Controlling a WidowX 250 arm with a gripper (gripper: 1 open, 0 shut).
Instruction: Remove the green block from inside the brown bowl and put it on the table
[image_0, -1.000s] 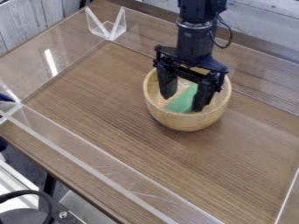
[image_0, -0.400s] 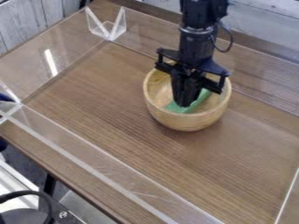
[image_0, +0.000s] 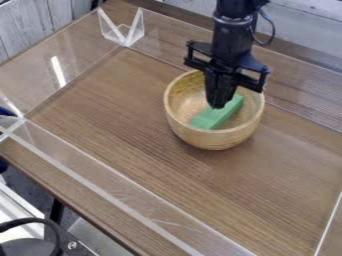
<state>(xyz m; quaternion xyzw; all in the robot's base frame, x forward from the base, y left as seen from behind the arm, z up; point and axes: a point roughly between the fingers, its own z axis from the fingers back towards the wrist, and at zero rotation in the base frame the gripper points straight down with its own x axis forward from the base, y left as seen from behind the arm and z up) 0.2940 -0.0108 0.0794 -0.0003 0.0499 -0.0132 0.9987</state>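
The brown bowl (image_0: 181, 128) stands on the table (image_0: 120, 150), right of centre. Inside it the green block (image_0: 214, 117) lies tilted, its upper end toward the far right rim. My gripper (image_0: 219, 103) comes straight down from above, its dark fingers drawn together above the block. The fingertips sit at about rim height, inside the bowl's mouth. Whether the block's lower end still touches the bowl's floor cannot be told.
Clear acrylic walls (image_0: 54, 160) run along the table's edges, with a clear bracket (image_0: 123, 30) at the far left corner. Bare wood-grain tabletop stretches to the left of the bowl and in front of it.
The fingers, wide apart around the block a second ago, have shut. The gripper has risen a little, and more of the block shows.
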